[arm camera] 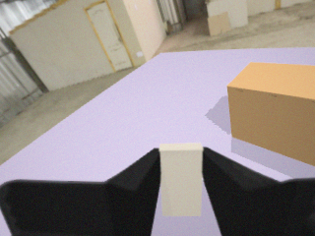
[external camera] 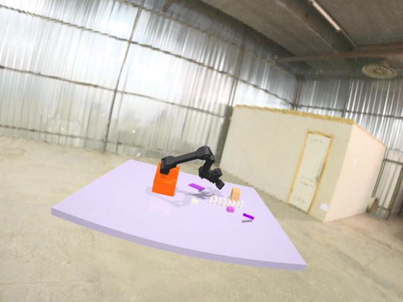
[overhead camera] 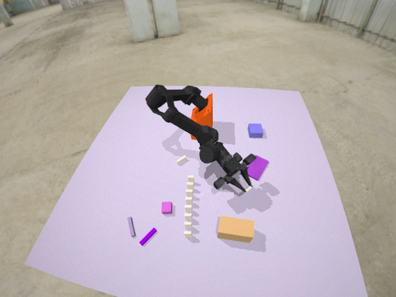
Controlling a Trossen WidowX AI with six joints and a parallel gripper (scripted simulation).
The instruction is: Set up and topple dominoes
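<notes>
My gripper (overhead camera: pixel 248 189) (arm camera: pixel 180 153) is shut on a cream domino, held above the table to the right of the row in the top view. The held domino (overhead camera: pixel 249 189) (arm camera: pixel 181 187) shows between both fingertips in the wrist view. Several cream dominoes stand upright in a straight, evenly spaced row; the far end one (overhead camera: pixel 190 178) and the near end one (overhead camera: pixel 187 234) show in the top view. Another cream domino (overhead camera: pixel 181 159) (external camera: pixel 194 201) lies flat on the table beyond the far end of the row, a little to its left. In the exterior view the held domino is hidden.
An orange block (overhead camera: pixel 236 228) (external camera: pixel 235 194) (arm camera: pixel 276 108) is right of the row's near end. A magenta cube (overhead camera: pixel 166 207) (external camera: pixel 230 209), a purple bar (overhead camera: pixel 148 236) and a lilac bar (overhead camera: pixel 130 226) lie left. A purple plate (overhead camera: pixel 258 167) and a blue block (overhead camera: pixel 255 130) are right.
</notes>
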